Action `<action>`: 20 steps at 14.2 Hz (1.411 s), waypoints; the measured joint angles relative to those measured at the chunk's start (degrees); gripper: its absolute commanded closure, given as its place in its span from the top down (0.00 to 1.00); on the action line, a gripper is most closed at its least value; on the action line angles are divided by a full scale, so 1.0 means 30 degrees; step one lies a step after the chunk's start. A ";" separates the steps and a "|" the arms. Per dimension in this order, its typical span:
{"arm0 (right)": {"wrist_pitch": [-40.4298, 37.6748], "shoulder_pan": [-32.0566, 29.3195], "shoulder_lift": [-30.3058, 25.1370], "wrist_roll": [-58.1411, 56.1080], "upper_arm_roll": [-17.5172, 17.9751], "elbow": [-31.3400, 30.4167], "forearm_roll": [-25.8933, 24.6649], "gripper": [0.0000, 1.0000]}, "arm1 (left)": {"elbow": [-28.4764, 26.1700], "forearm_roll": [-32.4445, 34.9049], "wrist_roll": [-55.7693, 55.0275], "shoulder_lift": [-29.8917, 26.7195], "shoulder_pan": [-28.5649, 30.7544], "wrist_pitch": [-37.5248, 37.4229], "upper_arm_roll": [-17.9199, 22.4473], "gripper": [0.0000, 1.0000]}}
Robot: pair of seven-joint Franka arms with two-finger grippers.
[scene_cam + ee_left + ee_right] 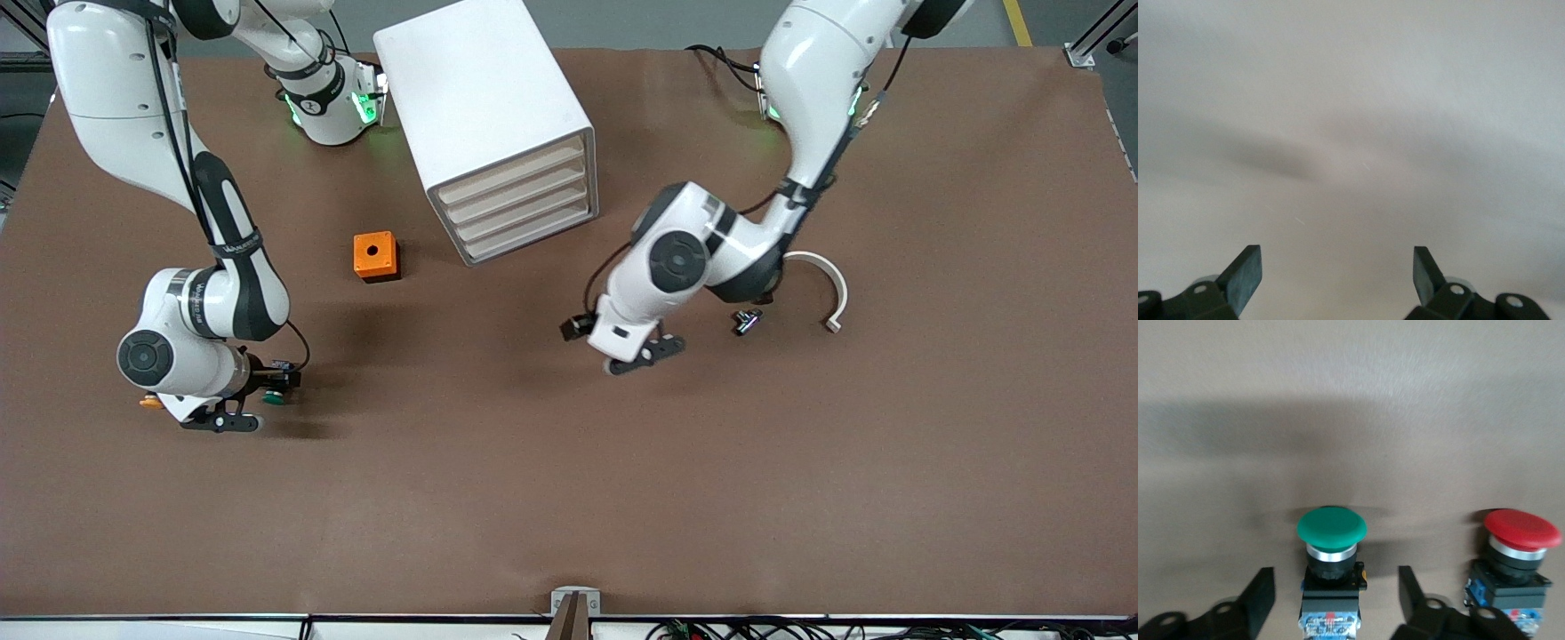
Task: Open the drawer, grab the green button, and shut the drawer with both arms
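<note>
The white cabinet (484, 98) stands near the right arm's base, and all its cream drawer fronts are shut, the lower drawer (532, 228) among them. The green-capped button (1331, 528) lies on the brown table between the fingers of my right gripper (1336, 587), which is open and does not touch it. In the front view that button (273, 397) and the right gripper (253, 402) sit low at the table's right-arm end. My left gripper (645, 354) is open and empty well above bare table; its wrist view (1337, 270) shows only the table.
A red-capped button (1521, 532) lies close beside the green one. An orange-capped one (149, 402) lies by the right wrist. An orange box with a hole (375, 256) stands by the cabinet. A white curved piece (834, 289) and a small dark part (747, 321) lie near the left arm.
</note>
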 measured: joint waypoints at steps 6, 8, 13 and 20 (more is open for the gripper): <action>-0.4523 -0.0048 -0.4271 0.0002 -0.0018 0.0476 0.0000 1.00 | 0.0044 0.1580 0.5637 -0.1720 0.3990 -0.2138 0.0038 1.00; -0.5833 -0.0298 -0.5838 -0.0001 -0.0024 0.0467 0.0000 1.00 | 0.0062 0.2810 0.7032 -0.2563 0.4727 -0.3161 0.0049 1.00; -0.9375 -0.1135 -0.8290 -0.0041 -0.0033 0.1670 -0.0017 1.00 | 0.0105 0.3282 1.0763 -0.5148 0.7183 -0.5092 0.0102 1.00; -1.2644 -0.1798 -0.8522 -0.0043 -0.0031 0.6470 -0.0245 1.00 | -0.1929 0.3234 1.2650 -1.1370 0.9031 -0.8061 0.0041 1.00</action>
